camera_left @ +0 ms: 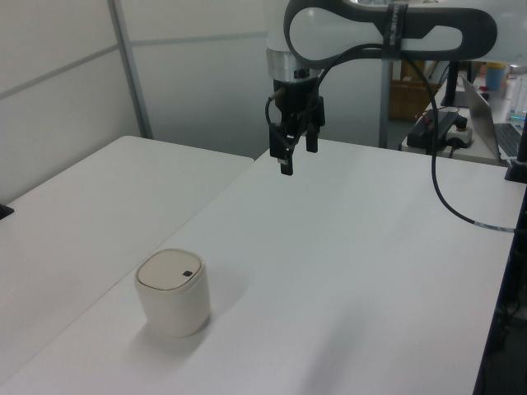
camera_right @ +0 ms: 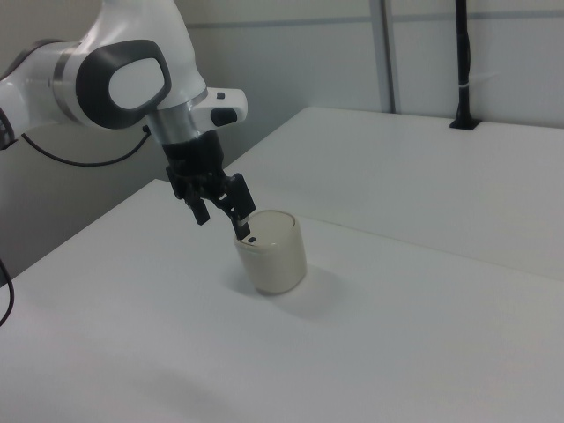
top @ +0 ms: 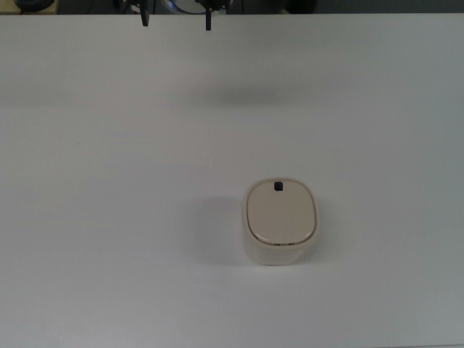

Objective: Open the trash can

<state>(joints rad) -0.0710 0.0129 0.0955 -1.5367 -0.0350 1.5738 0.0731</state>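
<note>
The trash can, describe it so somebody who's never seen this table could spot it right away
On the wide white table, away from the raised gripper, stands the trash can, the only thing resting on the surface. It is a small cream-beige bin with rounded corners, its lid closed flat, marked by a tiny black button at the lid's edge.

A small cream-beige plastic trash can (camera_left: 172, 293) with rounded corners stands on the white table (camera_left: 354, 263), near and toward the left view's left, its smooth flap lid (camera_left: 169, 271) shut and a tiny black button (camera_left: 188, 274) at the rim. Well beyond it, the white robot arm's (camera_left: 362, 31) black two-finger gripper (camera_left: 297, 159) hangs above the far tabletop, fingers apart, well clear of the can.
</note>
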